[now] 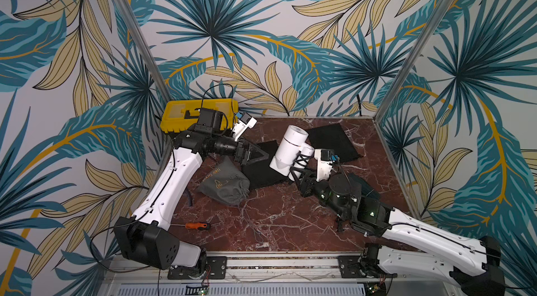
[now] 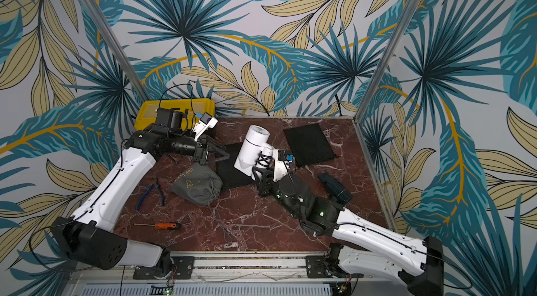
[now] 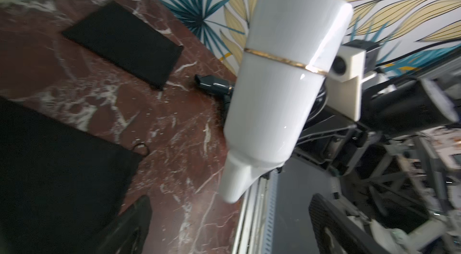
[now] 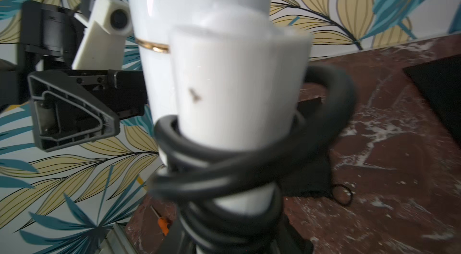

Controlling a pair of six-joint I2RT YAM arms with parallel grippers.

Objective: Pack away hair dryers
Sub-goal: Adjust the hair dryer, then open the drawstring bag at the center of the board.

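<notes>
**Red marble tabletop (image 1: 276,222): white T-shaped plastic hair dryer (image 1: 288,146) aloft, pouch unopened**

Clamped by its cord-wrapped handle in right gripper (image 1: 299,168), clear of the table. Left gripper (image 1: 260,153) just beside the dryer, jaws wide apart, empty. Likely best: pinch open the flat black cloth pouch (image 1: 261,175) under the dryer, then feed nozzle first. Nearer than the dryer: orange-handled screwdriver (image 1: 197,225), blue-handled pliers (image 2: 151,192), stuffed grey drawstring pouch (image 1: 226,184) crowding the black one's edge. Beside the dryer, past the right arm: dark teal hair dryer (image 2: 334,188). Beyond the dryer: second black pouch (image 1: 331,140), yellow plastic toolbox (image 1: 177,114).
</notes>
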